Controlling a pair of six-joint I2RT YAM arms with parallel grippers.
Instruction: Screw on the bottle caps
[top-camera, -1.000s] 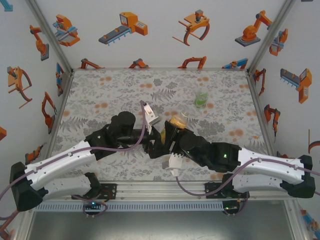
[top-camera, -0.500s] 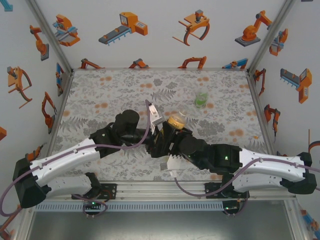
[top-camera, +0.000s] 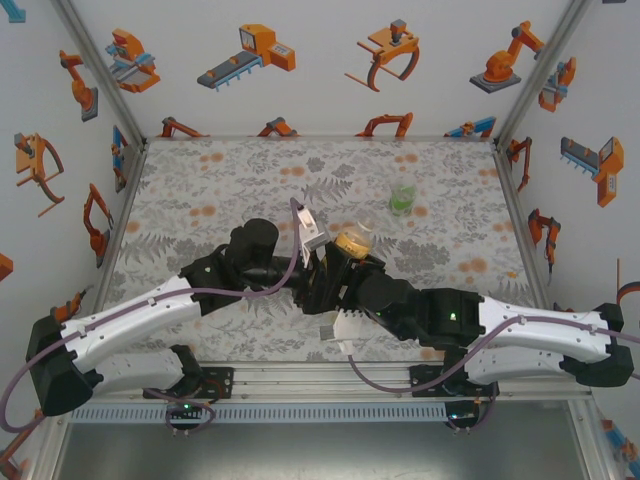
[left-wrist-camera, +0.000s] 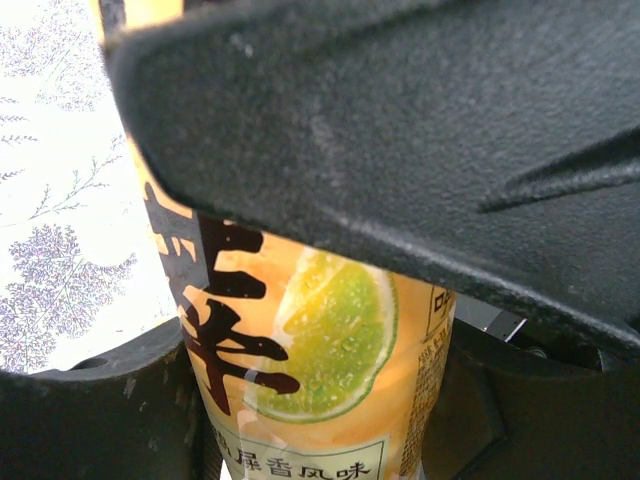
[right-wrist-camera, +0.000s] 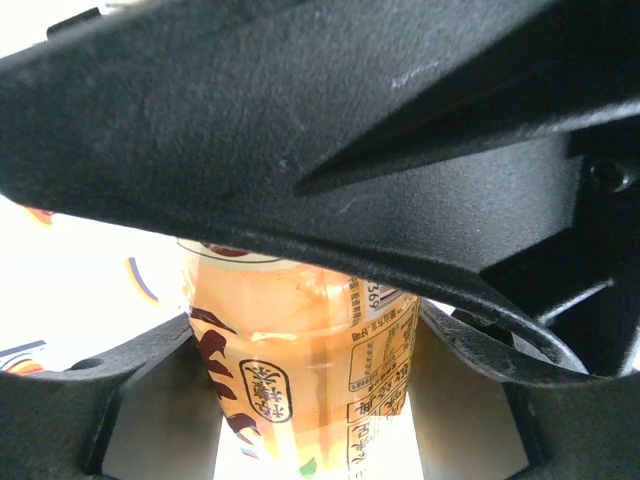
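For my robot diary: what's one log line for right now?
left gripper: gripping amber bottle | right gripper: gripping same bottle | greenish bottle: apart, untouched

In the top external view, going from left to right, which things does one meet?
White left arm link → amber-yellow plastic bottle → short greenish-clear plastic bottle → white right arm link.

Amber bottle (left-wrist-camera: 310, 340) base hidden behind grippers

Both arms reach in from the lower corners and meet at frame centre, left gripper (top-camera: 315, 278) and right gripper (top-camera: 337, 264) each clamped on the amber bottle (top-camera: 351, 241).
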